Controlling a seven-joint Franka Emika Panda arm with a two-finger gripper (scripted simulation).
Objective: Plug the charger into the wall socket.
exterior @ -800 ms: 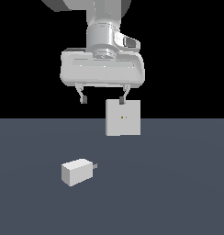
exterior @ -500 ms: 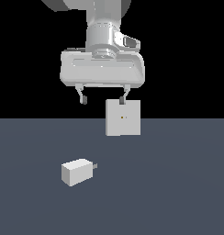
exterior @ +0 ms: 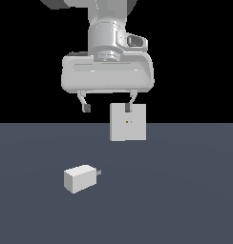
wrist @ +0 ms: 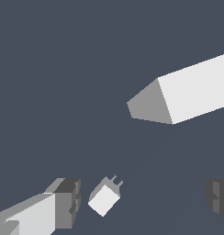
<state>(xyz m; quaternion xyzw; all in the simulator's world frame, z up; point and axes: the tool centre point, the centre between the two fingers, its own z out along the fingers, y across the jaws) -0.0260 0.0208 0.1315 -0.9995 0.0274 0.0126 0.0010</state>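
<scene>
Off-white, the charger (exterior: 80, 178) lies untouched on the floor well below our gripper (exterior: 108, 106), whose jaws hang spread and empty. We have grasped nothing; pickup and insertion into the wall socket (exterior: 128, 122) beyond remain.

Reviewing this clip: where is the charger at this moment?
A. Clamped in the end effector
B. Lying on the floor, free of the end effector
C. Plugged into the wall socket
B: the charger lies on the floor, below the open end effector and apart from the wall socket.
</scene>
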